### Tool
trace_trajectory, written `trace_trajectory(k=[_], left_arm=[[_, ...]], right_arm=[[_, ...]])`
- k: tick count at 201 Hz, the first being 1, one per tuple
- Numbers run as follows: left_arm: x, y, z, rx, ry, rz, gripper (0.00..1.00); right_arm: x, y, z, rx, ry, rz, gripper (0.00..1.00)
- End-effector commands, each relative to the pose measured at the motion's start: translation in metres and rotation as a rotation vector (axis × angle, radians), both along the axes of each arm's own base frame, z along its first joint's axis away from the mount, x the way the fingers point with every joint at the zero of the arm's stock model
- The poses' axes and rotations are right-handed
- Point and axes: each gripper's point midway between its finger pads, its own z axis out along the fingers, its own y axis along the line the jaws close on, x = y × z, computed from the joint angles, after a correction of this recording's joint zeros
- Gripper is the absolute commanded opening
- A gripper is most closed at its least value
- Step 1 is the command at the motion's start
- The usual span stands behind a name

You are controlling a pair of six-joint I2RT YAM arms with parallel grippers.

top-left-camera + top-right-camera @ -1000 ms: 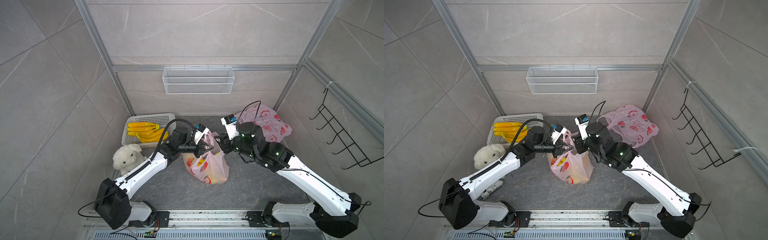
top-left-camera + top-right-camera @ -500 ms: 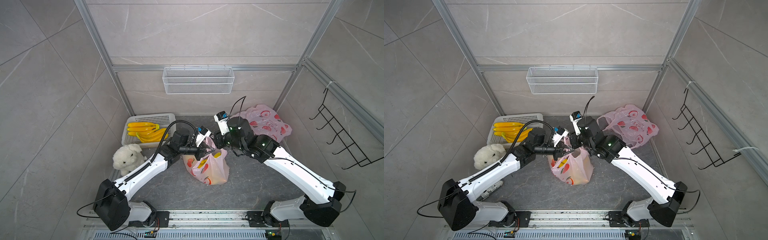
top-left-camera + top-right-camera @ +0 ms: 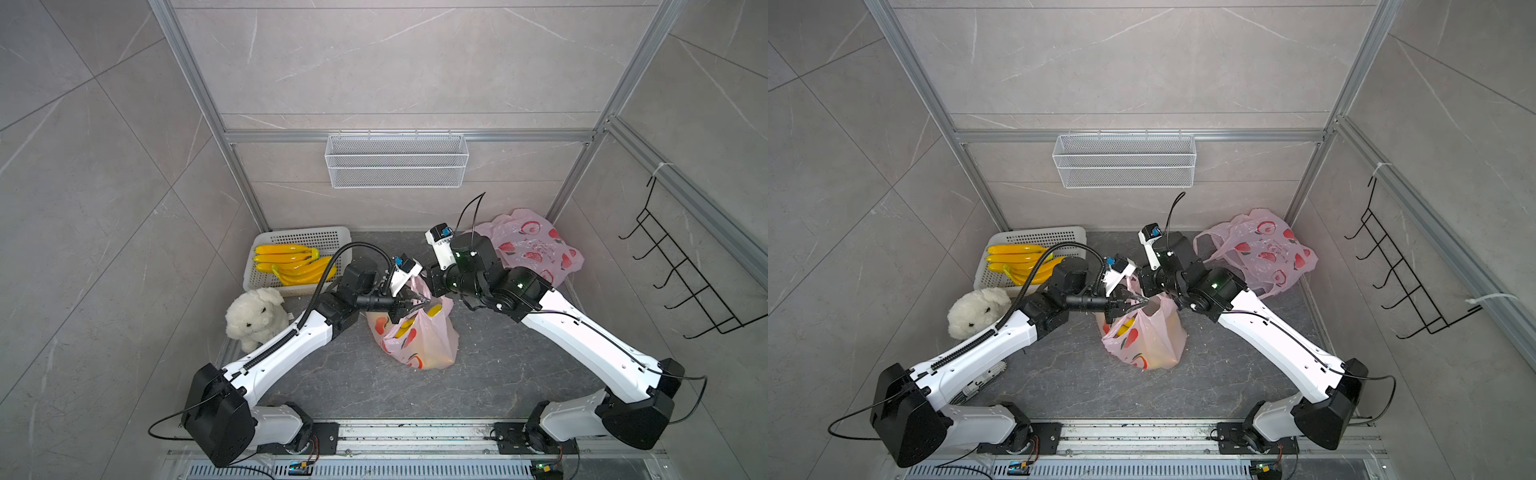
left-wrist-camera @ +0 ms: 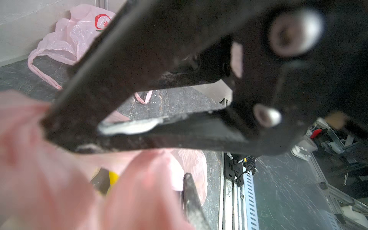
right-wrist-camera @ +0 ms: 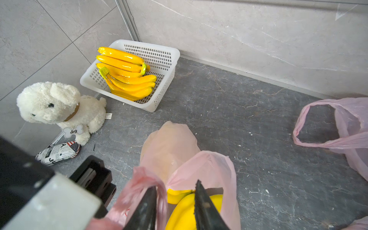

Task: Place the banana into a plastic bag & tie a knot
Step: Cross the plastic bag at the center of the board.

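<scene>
Where the arms meet: above the pink bag, which stands mid-desk.
Banana: inside the bag, yellow showing at its open mouth.
Left end effector: clenched on a bag handle, with pink film pinched at its tips.
Right end effector: released, jaws apart over the bag mouth; a handle drapes round one finger.
Basket: in the back corner, holding two banana bunches.
Dog: plush, just beside the basket.
Spare bag: crumpled in the other back corner.
</scene>
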Motion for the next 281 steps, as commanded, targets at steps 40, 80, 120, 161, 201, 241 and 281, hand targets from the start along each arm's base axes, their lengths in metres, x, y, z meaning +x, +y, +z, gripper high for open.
trace_trajectory(k=[40, 80, 120, 161, 201, 241, 281], left_arm=[[-0.012, 0.001, 0.014, -0.031, -0.061, -0.052, 0.0], [-0.012, 0.0, 0.015, -0.03, -0.058, -0.054, 0.0], [-0.004, -0.001, 0.011, -0.002, -0.022, -0.017, 0.0], [0.007, -0.002, 0.006, 0.029, 0.003, 0.03, 0.01], [0.012, -0.001, 0.004, 0.033, 0.019, 0.045, 0.03], [0.015, 0.001, -0.001, 0.045, 0.033, 0.057, 0.05], [0.013, 0.001, -0.004, 0.048, 0.047, 0.036, 0.11]], right_arm=[[-0.016, 0.018, -0.008, 0.058, 0.061, 0.122, 0.33], [-0.013, 0.014, -0.005, 0.055, 0.043, 0.104, 0.2], [-0.01, -0.009, 0.008, 0.032, -0.026, 0.009, 0.06], [-0.017, -0.038, 0.009, 0.001, -0.056, -0.075, 0.02], [-0.026, -0.055, 0.002, -0.009, -0.064, -0.111, 0.01], [-0.029, -0.068, 0.008, -0.007, -0.088, -0.151, 0.01], [-0.03, -0.059, 0.019, 0.027, -0.095, -0.118, 0.02]])
